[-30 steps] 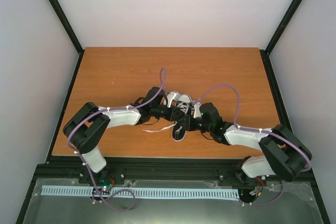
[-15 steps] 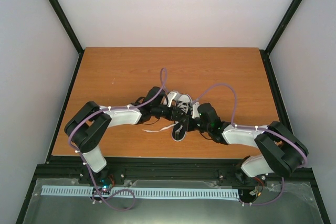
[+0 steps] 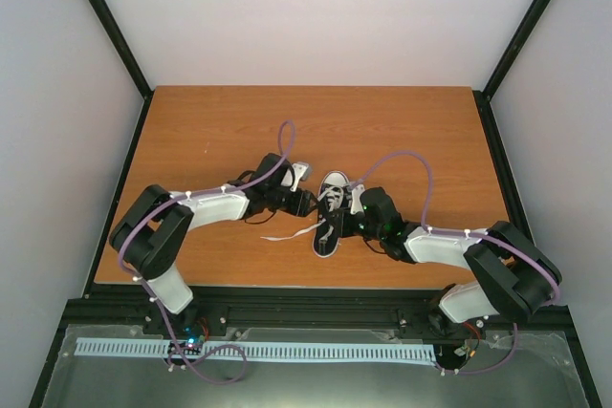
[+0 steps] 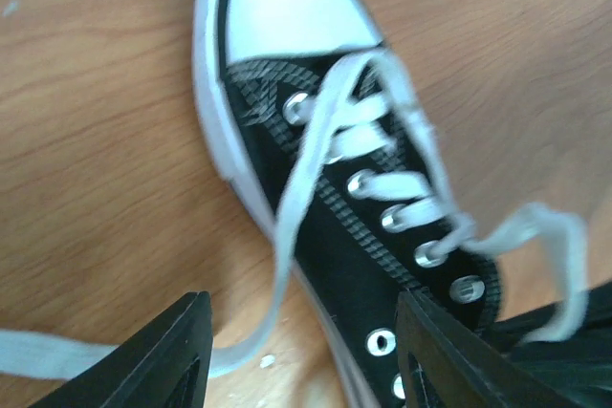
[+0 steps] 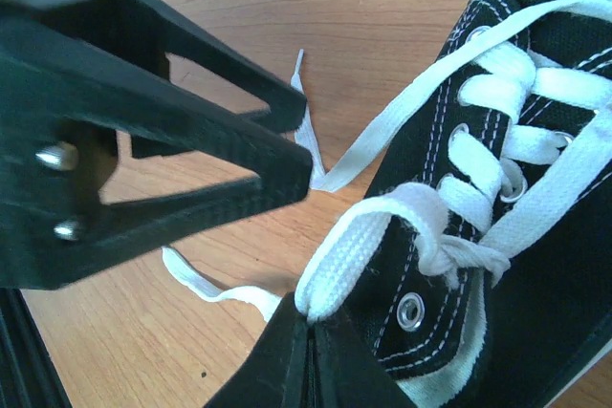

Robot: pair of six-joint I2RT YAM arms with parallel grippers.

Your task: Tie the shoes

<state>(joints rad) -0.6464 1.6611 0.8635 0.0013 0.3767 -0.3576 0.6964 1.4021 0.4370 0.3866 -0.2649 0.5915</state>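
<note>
The shoe [image 3: 330, 209] is a small black sneaker with a white toe cap, lying mid-table with its toe pointing away. My right gripper [image 3: 341, 223] sits at its right side, about midway along. In the right wrist view that gripper [image 5: 311, 332] is shut on a loop of white lace [image 5: 373, 236] coming from the top eyelets. My left gripper [image 3: 304, 204] is just left of the shoe. In its wrist view it [image 4: 304, 360] stands open, astride the shoe's [image 4: 382, 265] edge, and a loose lace [image 4: 277, 265] passes between the fingers untouched.
A loose lace end [image 3: 287, 234] trails across the wooden table [image 3: 210, 131] left of the shoe. One of the left gripper's fingers [image 5: 220, 121] hangs close above the right gripper. Purple cables [image 3: 411, 164] arch over both arms. Black frame posts bound the table.
My left gripper has opened, let go of the lace and drawn back to the left of the shoe. My right gripper has shut on the lace loop.
</note>
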